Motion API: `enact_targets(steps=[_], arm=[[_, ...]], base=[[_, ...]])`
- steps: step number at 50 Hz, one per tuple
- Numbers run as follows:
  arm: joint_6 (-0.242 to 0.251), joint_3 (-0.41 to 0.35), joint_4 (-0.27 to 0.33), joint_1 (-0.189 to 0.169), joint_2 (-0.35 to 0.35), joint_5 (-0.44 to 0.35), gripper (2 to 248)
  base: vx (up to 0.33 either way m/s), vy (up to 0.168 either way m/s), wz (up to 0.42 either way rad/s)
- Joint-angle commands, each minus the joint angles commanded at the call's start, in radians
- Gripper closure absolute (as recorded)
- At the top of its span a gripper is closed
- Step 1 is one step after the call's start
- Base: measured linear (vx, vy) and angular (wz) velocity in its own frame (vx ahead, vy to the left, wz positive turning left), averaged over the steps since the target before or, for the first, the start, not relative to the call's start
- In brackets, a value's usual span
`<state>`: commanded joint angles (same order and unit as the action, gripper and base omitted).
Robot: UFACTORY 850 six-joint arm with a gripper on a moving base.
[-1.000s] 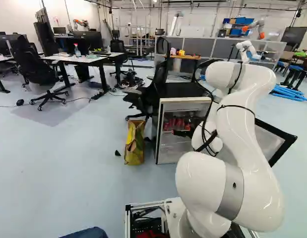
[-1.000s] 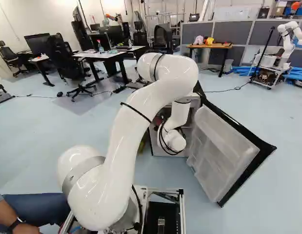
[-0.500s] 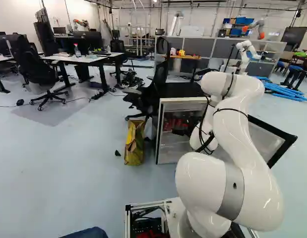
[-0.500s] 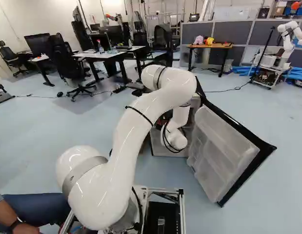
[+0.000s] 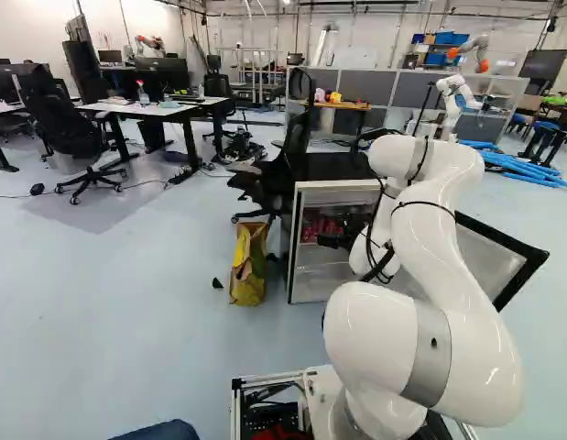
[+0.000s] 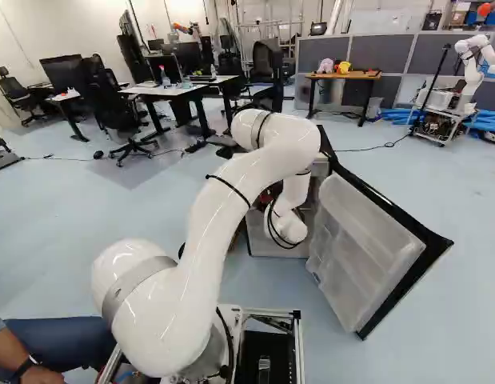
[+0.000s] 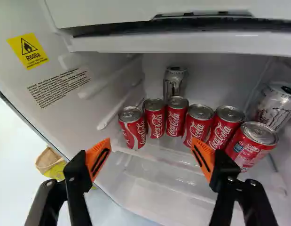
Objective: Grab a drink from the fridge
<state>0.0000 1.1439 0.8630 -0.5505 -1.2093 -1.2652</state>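
The fridge [image 5: 333, 196] stands just ahead of the base, its door [image 6: 367, 248] swung wide open to the right and nearer side. The white arm [image 5: 439, 247] rises from its lowest joint and bends over toward the opening, so that its black gripper [image 5: 332, 240] points into the fridge.

The fingers [image 7: 97, 157] are spread well apart, with nothing held between their orange pads. Ahead of them, six red drink cans [image 7: 175, 116] stand side by side on a clear shelf [image 7: 171, 157]. The gap between the fingers faces the left part of the row; the right finger reaches in front of the fourth can from the left, though whether it touches is hard to tell. The can at the right end [image 7: 252, 143] sits nearer than its neighbours. One silver can [image 7: 175, 82] stands behind the third red can, and another [image 7: 276, 106] is by the right wall, behind that nearer red one. A yellow warning label [image 7: 27, 49] is on the left wall.

On the floor, just left of the fridge, is a yellow bag [image 5: 248, 266]. A black office chair [image 5: 288, 174] stands at the fridge's far left, and desks [image 5: 155, 110] are farther left. Off to the far right of the right base view, another robot [image 6: 471, 76] stands near a grey partition [image 6: 383, 56].
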Motion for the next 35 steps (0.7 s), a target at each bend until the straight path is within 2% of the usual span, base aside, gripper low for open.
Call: enact_targets(steps=[4,5,10,11,15,16,20,21,25,26,31,32,35], arm=[[0.0,0.0,0.0,0.0,0.0,0.0,22],[0.0,0.0,0.0,0.0,0.0,0.0,34],[0.0,0.0,0.0,0.0,0.0,0.0,34],[0.0,0.0,0.0,0.0,0.0,0.0,46],[0.0,0.0,0.0,0.0,0.0,0.0,46],[0.0,0.0,0.0,0.0,0.0,0.0,58],[0.0,0.0,0.0,0.0,0.0,0.0,58],[0.0,0.0,0.0,0.0,0.0,0.0,71],[0.0,0.0,0.0,0.0,0.0,0.0,71],[0.0,0.0,0.0,0.0,0.0,0.0,83],[0.0,0.0,0.004,0.0,0.0,0.0,83],[0.0,0.0,0.006,0.0,0.0,0.0,95],[0.0,0.0,0.016,0.0,0.0,0.002,95]], base=[[0.0,0.0,0.0],[0.0,0.0,0.0],[0.0,0.0,0.0],[0.0,0.0,0.0],[0.0,0.0,0.0],[0.0,0.0,0.0],[0.0,0.0,0.0],[0.0,0.0,0.0],[0.0,0.0,0.0],[0.0,0.0,0.0],[0.0,0.0,0.0],[0.0,0.0,0.0],[0.0,0.0,0.0]])
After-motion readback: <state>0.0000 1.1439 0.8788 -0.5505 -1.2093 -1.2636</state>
